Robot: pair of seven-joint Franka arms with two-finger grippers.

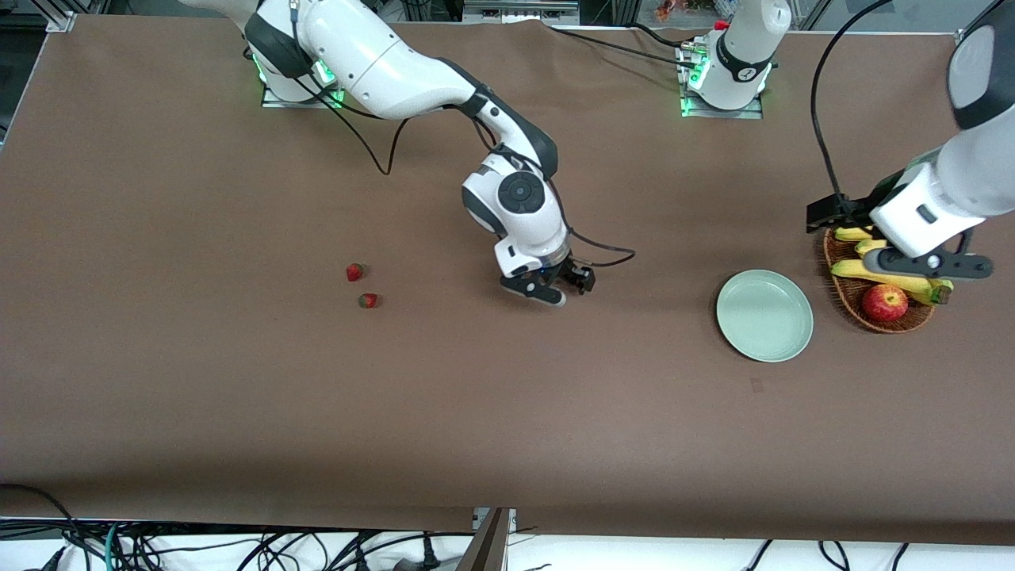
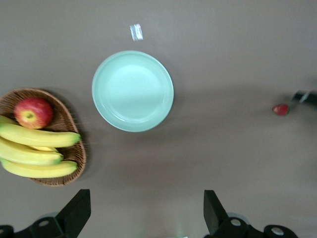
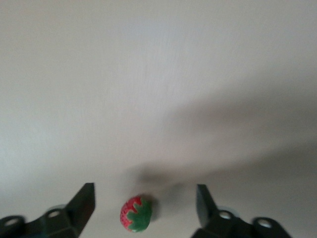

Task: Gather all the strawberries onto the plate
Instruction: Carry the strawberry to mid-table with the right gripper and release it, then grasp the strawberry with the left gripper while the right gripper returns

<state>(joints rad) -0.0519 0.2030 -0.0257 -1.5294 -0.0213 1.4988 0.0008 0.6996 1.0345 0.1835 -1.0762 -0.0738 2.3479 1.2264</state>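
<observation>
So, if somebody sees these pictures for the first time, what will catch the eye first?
Probably the right gripper, open over a strawberry near the middle of the table. Next, the pale green plate, with nothing in it, beside the wicker basket of bananas and an apple at the left arm's end, where the open left gripper moves above. Two more strawberries lie toward the right arm's end.
</observation>
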